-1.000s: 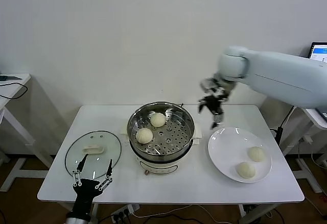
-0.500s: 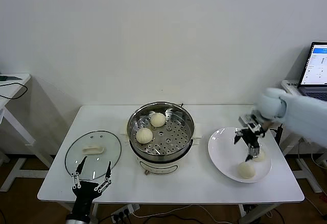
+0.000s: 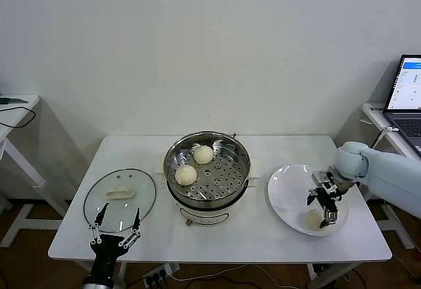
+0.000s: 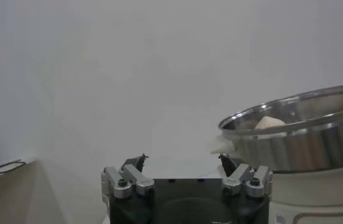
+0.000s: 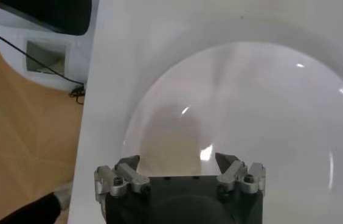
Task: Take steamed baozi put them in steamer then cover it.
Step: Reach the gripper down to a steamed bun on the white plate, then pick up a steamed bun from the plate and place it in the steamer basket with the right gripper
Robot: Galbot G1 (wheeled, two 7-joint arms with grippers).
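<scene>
right claw is spread wide and empty, now low over the white plate at lower right after swinging down from up by the steamer. looks like bun three is next, the baozi under its tips. forearm reaches in from the right edge, wrist bent down. two baozi already sit in the steamer mid-frame, cover on the surface lower left by the parked, open left claw.

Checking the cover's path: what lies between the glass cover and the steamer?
Only bare white table between cover and steamer, seen in the head view.
</scene>
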